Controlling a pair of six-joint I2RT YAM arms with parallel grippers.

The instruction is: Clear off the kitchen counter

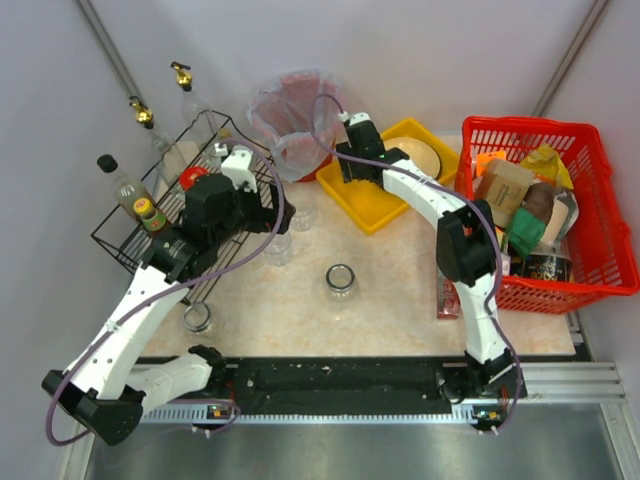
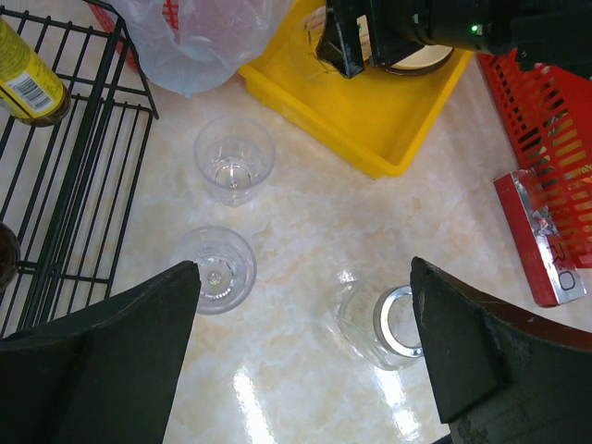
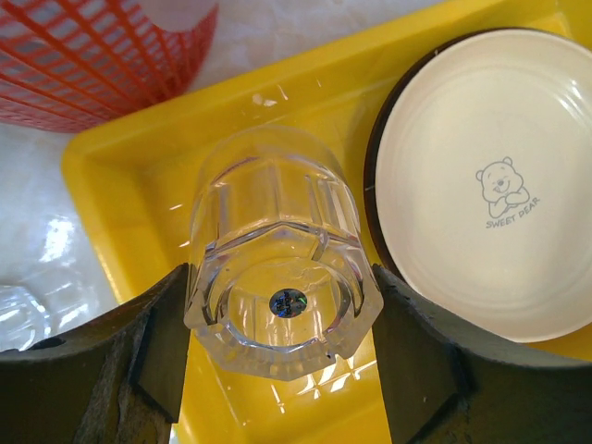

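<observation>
The pale marble-patterned kitchen counter (image 1: 400, 310) fills the middle, just beyond the arm bases. Above it the left gripper (image 2: 301, 305) hangs with jaws wide apart. Farther back, the right gripper (image 3: 282, 305) clamps a clear faceted glass tumbler (image 3: 277, 222) over the yellow plastic tray (image 3: 120, 148).

- The kitchen counter (image 1: 300, 330) is bearing everything below.
- A wire rack (image 2: 81, 194) is standing at its left rear, with bottles (image 1: 148, 213) sitting in it.
- A bag (image 1: 295, 125) is sitting behind centre, between rack and tray (image 1: 375, 210).
- A plate (image 1: 420, 158) is lying in the tray.
- A tumbler (image 3: 277, 231) is hanging over the tray beside the plate, between the right gripper (image 3: 282, 314) fingers.
- A basket (image 1: 600, 230) is standing right of the tray, with a flat box (image 1: 447, 300) lying against its near left corner.
- Two glasses (image 2: 234, 159) are standing between rack and tray.
- A jar (image 1: 341, 283) is standing mid-counter.
</observation>
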